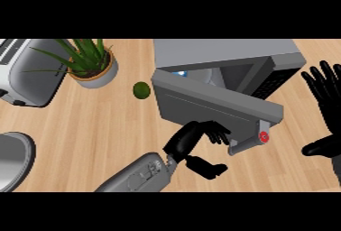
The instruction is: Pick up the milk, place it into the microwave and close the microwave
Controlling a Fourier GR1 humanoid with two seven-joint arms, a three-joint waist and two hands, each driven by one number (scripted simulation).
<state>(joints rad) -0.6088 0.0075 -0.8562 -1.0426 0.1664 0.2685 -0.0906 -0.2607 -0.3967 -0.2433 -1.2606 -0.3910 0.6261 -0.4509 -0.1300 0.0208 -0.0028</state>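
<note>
We see the left robot hand [193, 137], fingers loosely bent and holding nothing, against the half-shut door [213, 101] of the microwave [220, 54]. The door hides most of the inside, and only a blue-white sliver of what may be the milk [178, 72] shows. The right robot hand [325, 90] rests open, cut off at the right edge.

A: The desk [86, 135] is pale wood with fine grain; microwave [220, 52] plain grey.
B: Red button [264, 136] on its door [213, 101] (a blue glint [178, 72] inside). Left hand [193, 137] and right hand [326, 90] black, forearm [136, 176] grey.
A: Plant [83, 56] green, pot [100, 77] grey with tan rim; the small fruit [141, 90] dark green.
</note>
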